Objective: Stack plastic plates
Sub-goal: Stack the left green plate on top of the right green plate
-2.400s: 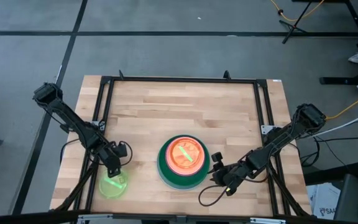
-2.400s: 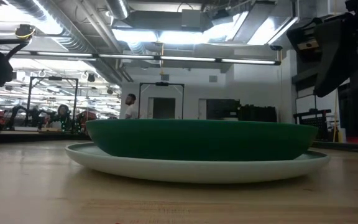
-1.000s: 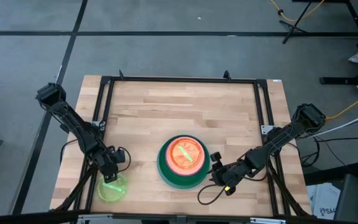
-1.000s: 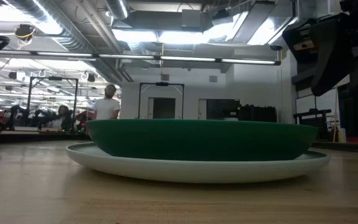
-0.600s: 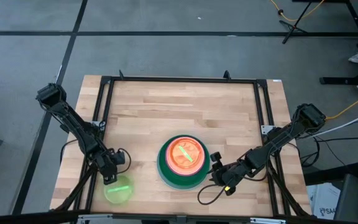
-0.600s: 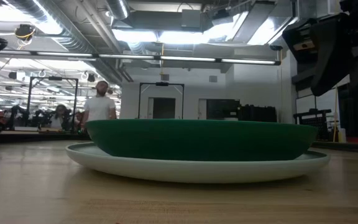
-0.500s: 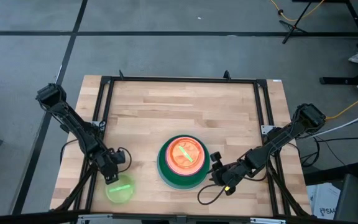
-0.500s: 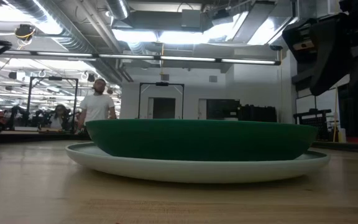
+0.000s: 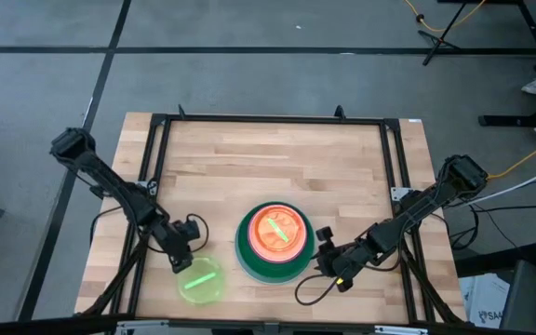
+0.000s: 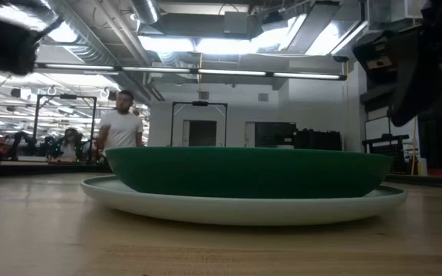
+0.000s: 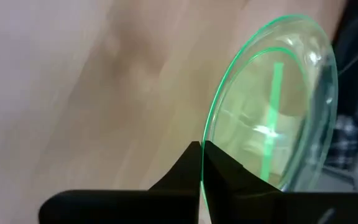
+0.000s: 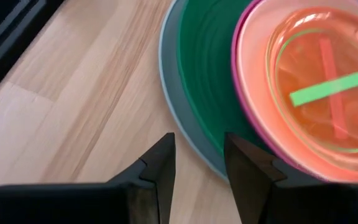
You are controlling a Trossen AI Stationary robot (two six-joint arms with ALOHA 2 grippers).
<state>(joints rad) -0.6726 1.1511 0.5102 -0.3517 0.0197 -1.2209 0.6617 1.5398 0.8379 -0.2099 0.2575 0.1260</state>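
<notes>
A stack of plates (image 9: 274, 240) sits near the table's front middle. From the bottom it holds light blue (image 12: 174, 106), dark green (image 12: 205, 74), magenta (image 12: 237, 56), peach, translucent orange (image 12: 303, 68) and one lime green plate (image 12: 328, 87). In the low view only the dark green plate (image 10: 244, 172) on the light blue one (image 10: 244, 208) shows. My left gripper (image 9: 182, 249) is shut on a second lime green plate (image 9: 201, 280) left of the stack. My right gripper (image 9: 328, 257) hovers open just right of the stack. My left gripper pinches the lime green plate's rim (image 11: 207, 138) between its two fingertips (image 11: 188, 163). It has the rim's far-left side (image 9: 189, 263) and comes slanting down from the table's left. The plate (image 11: 272, 106) is tilted and lifted off the table.
A black metal frame (image 9: 156, 140) runs around the wooden table top (image 9: 268, 167), which is bare behind the stack. Cables (image 9: 310, 296) trail under the right arm. A person (image 10: 120, 126) stands in the room far behind the table.
My left gripper has closed on the lime green plate, has moved toward the table's right, closer to the stack, and has risen. The plate has travelled with it. The right arm has kept still.
</notes>
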